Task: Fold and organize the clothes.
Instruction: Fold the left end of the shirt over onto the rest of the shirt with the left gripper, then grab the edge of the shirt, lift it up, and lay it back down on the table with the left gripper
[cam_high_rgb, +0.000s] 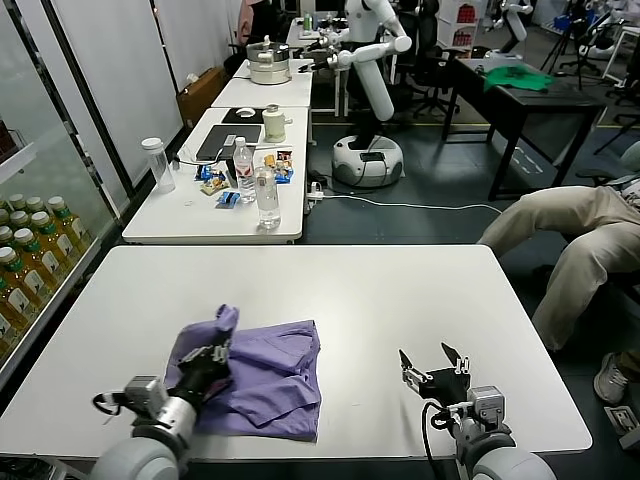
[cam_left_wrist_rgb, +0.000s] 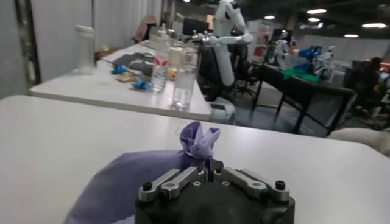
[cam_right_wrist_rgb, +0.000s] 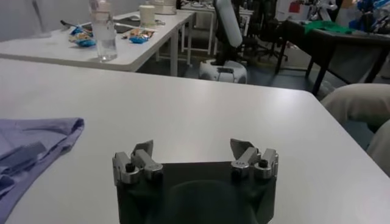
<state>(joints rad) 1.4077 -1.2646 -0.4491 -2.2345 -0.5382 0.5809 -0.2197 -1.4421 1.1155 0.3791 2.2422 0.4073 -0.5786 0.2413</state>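
Observation:
The lavender T-shirt (cam_high_rgb: 270, 375) lies crumpled on the white table (cam_high_rgb: 380, 300) at the front left. My left gripper (cam_high_rgb: 210, 355) is shut on a bunched fold of the T-shirt (cam_left_wrist_rgb: 198, 141) and holds it raised a little above the rest of the cloth. My right gripper (cam_high_rgb: 432, 366) is open and empty, low over the table at the front right, about a hand's width right of the shirt. The shirt's edge (cam_right_wrist_rgb: 36, 146) also shows in the right wrist view, well apart from my right gripper (cam_right_wrist_rgb: 194, 149).
A second white table (cam_high_rgb: 180, 215) behind carries bottles (cam_high_rgb: 266, 195), snacks and a tablet. A person's legs (cam_high_rgb: 570, 240) sit at the right. Another robot (cam_high_rgb: 370, 80) stands at the back. A shelf of drinks (cam_high_rgb: 25, 260) is at the left.

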